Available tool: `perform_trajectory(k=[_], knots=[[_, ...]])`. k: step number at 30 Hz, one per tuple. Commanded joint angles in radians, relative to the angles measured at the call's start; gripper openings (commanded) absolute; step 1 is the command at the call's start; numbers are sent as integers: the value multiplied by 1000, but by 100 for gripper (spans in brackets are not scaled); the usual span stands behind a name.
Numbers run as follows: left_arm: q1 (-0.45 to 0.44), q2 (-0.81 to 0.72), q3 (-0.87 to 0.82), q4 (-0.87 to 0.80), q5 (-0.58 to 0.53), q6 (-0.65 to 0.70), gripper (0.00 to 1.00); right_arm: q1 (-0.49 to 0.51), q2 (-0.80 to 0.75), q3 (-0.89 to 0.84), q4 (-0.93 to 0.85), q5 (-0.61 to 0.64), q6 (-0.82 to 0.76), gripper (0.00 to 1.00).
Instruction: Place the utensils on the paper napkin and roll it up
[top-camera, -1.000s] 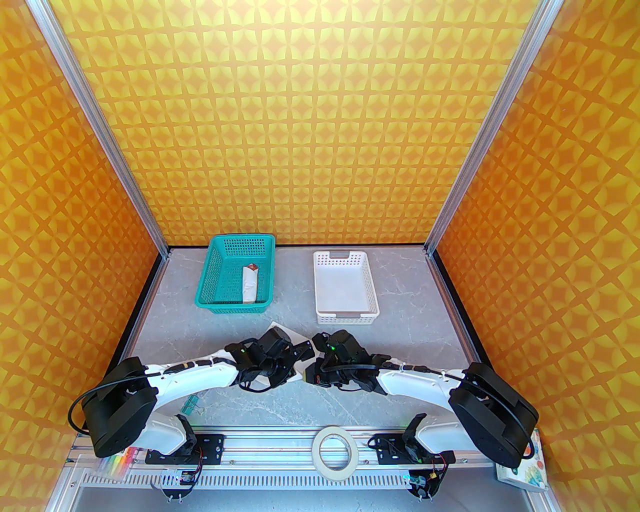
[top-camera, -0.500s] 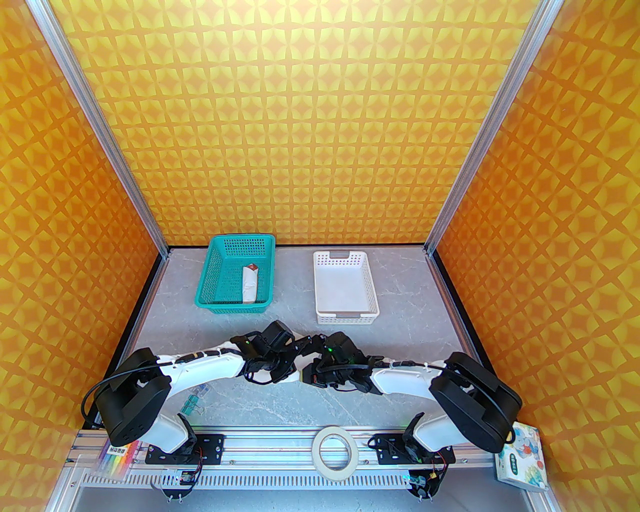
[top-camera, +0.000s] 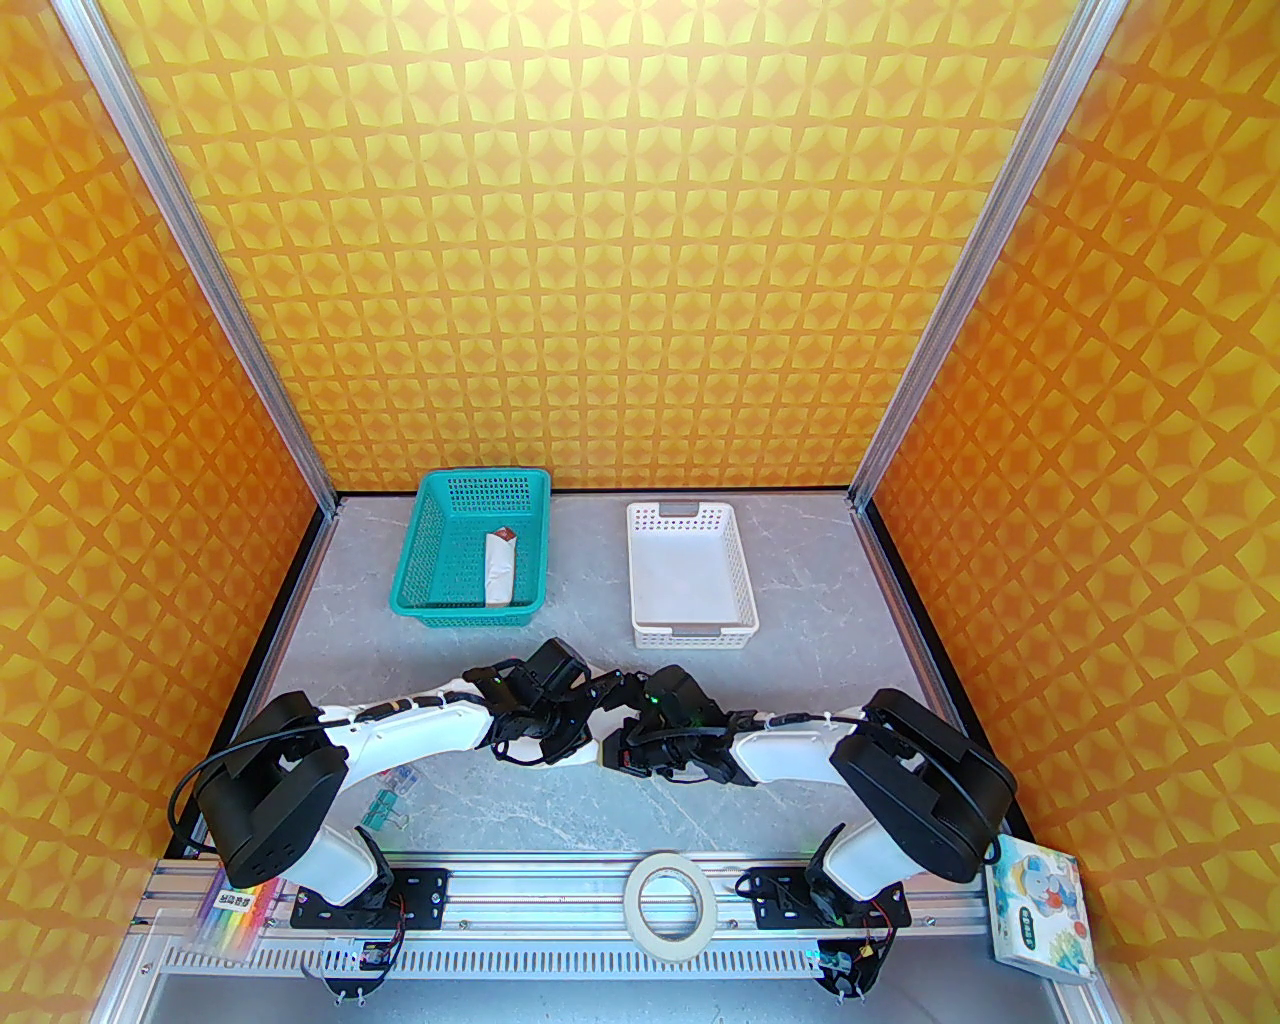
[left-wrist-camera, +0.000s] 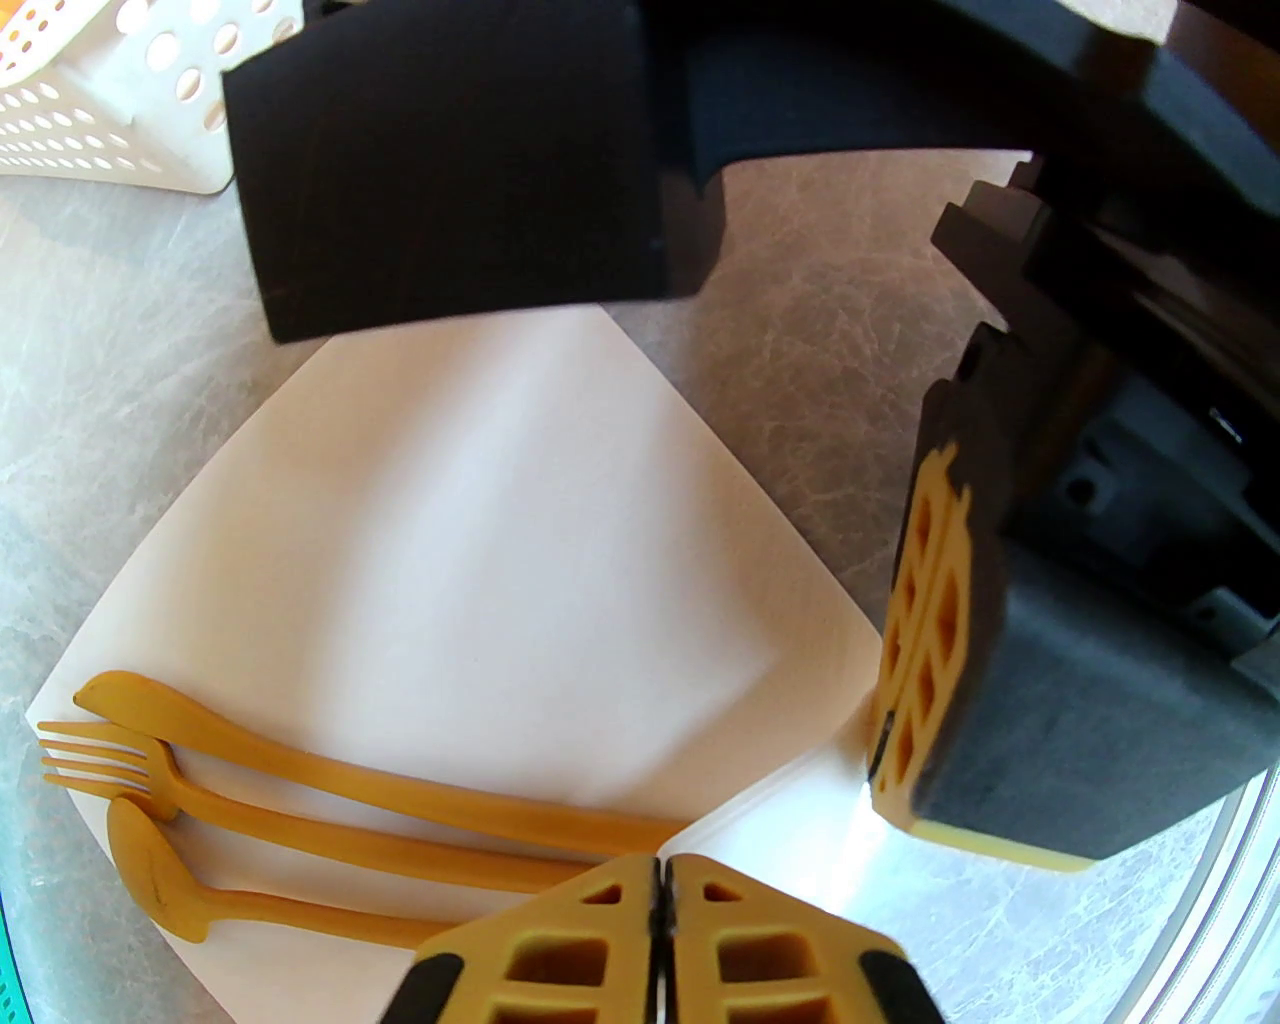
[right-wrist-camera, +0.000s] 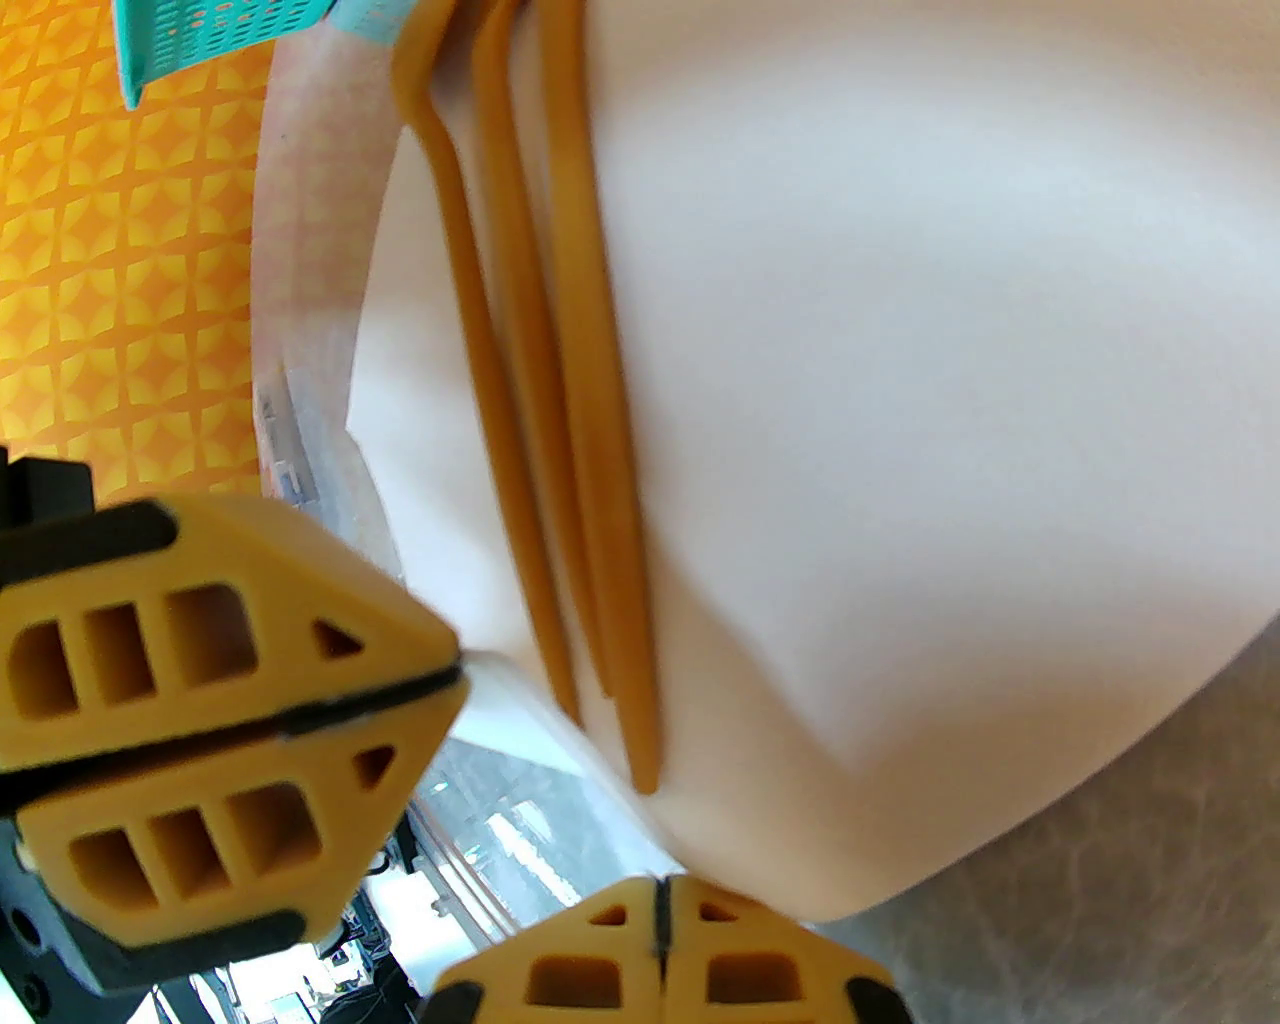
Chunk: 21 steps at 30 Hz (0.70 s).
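Worktop (top-camera: 820, 600): grey marble, between orange patterned walls (top-camera: 640, 250).
Arms: left arm (top-camera: 400, 735) and right arm (top-camera: 790, 750) folded inward, wrists meeting front centre.
Left fingers (left-wrist-camera: 600, 930): closed, pinching napkin (left-wrist-camera: 500, 560) edge.
Right fingers (right-wrist-camera: 590, 960): closed on the same edge, just beside.
Cutlery (left-wrist-camera: 330, 820): side by side on napkin.

Nothing really readable here tbh. The colourful box (top-camera: 1040, 915) at the near right corner has a small green label, and the pack of coloured pens (top-camera: 232, 915) at the near left has a white one, but the print on both is too tiny to make out.
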Motion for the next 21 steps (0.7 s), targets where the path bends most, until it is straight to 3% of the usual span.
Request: perform_trajectory(k=[1, 14, 21], knots=[[7, 11, 25, -21, 21, 6, 8, 6, 18, 30, 15, 19, 2, 0], [17, -32, -2, -3, 21, -10, 14, 6, 51, 45, -66, 52, -24, 0], [31, -191, -43, 30, 40, -133, 26, 6, 69, 43, -106, 54, -44, 0]])
